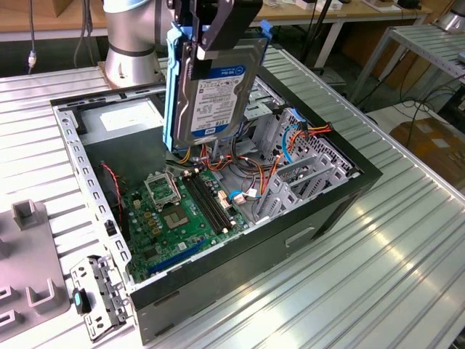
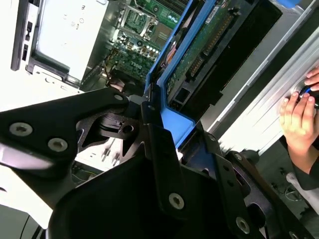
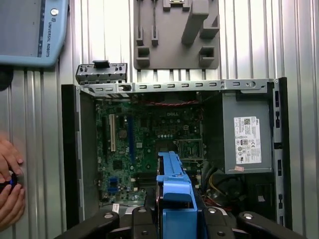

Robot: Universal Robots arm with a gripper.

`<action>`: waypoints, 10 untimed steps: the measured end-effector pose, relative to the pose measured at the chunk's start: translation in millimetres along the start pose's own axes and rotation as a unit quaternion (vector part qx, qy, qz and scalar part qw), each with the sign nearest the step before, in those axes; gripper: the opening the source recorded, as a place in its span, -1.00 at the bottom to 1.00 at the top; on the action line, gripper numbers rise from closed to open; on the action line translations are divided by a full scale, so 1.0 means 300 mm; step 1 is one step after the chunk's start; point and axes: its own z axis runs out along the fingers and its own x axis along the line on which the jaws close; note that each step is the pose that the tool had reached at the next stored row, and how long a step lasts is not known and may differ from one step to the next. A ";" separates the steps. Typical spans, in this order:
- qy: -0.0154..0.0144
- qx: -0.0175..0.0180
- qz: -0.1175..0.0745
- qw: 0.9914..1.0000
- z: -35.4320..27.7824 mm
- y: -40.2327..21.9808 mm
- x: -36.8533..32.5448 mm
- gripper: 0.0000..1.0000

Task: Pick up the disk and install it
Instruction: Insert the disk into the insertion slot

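Note:
The disk, a silver hard drive with a white and blue label and blue side rails, hangs upright above the open computer case. My gripper is shut on the disk's top edge. In the second wrist view the black fingers clamp the blue rail, with the disk's circuit-board side running away from the camera. In the first wrist view the disk's blue rail points down toward the motherboard.
The case lies on a ribbed metal table. Inside are a grey power supply, cables and a drive cage. A grey fixture block and a loose metal bracket lie beside the case. A person's hands rest at the table edge.

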 end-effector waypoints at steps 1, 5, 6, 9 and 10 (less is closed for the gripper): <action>0.000 0.000 0.000 1.000 0.000 0.000 0.008 -0.26; 0.000 0.000 0.000 1.000 0.000 -0.008 0.037 -0.26; 0.000 0.000 0.000 1.000 0.000 -0.018 0.040 -0.26; 0.000 0.000 0.000 1.000 0.000 -0.083 0.044 -0.26; 0.000 0.000 0.000 1.000 0.001 -0.096 0.045 -0.26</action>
